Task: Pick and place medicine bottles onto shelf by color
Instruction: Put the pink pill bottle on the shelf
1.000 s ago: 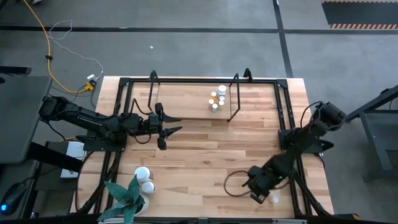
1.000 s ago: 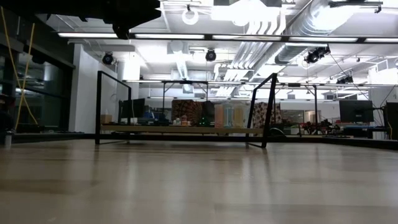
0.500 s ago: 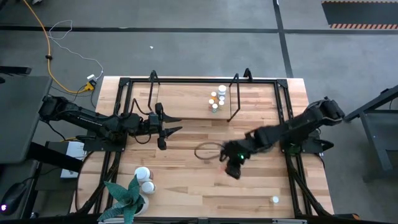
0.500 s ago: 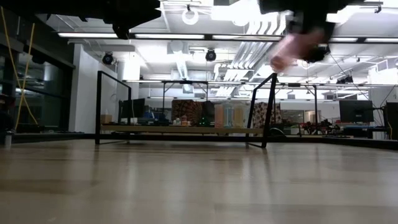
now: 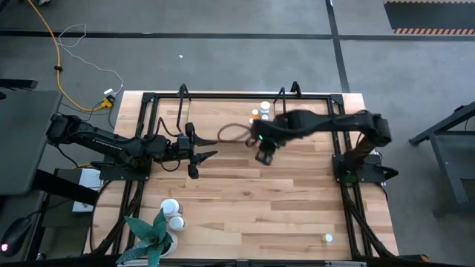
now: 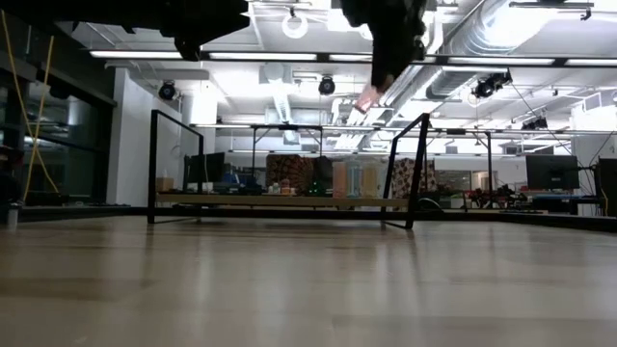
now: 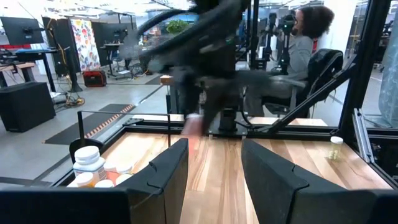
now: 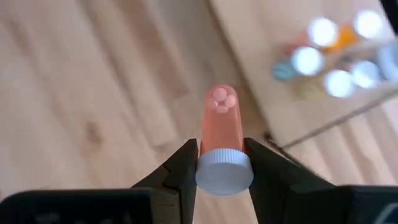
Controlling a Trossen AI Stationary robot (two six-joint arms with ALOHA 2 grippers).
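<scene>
My right gripper (image 5: 265,154) hangs above the table just in front of the shelf (image 5: 223,122), shut on a small pink-orange bottle (image 8: 219,121) with a white cap. The bottle also shows under the gripper in the low view (image 6: 367,99). Several small bottles (image 5: 260,115) stand on the shelf board near its right hoop. My left gripper (image 5: 205,153) waits open and empty in front of the shelf's left part. Two larger white bottles (image 5: 173,212) stand on the table beside the plant. One tiny bottle (image 5: 327,238) stands near the table's near right corner. My right gripper pinches the bottle's white cap end (image 8: 210,171) between its two fingers (image 8: 184,167), one on each side. The bottle's pink body (image 8: 219,118) sticks out past the fingertips, along the fingers. It points down at a slant and is lifted clear of the table.
A green spiky plant in a white pot (image 5: 151,236) stands at the near left corner. Black tube hoops (image 5: 280,119) frame the shelf. A person sits in the room beyond the table in the left wrist view (image 7: 305,43).
My right gripper has swung from the table's near right part toward the far edge and the left, up to the front of the shelf. It carries the pink bottle clear of the table. The tiny bottle at the near right corner has stayed in place.
</scene>
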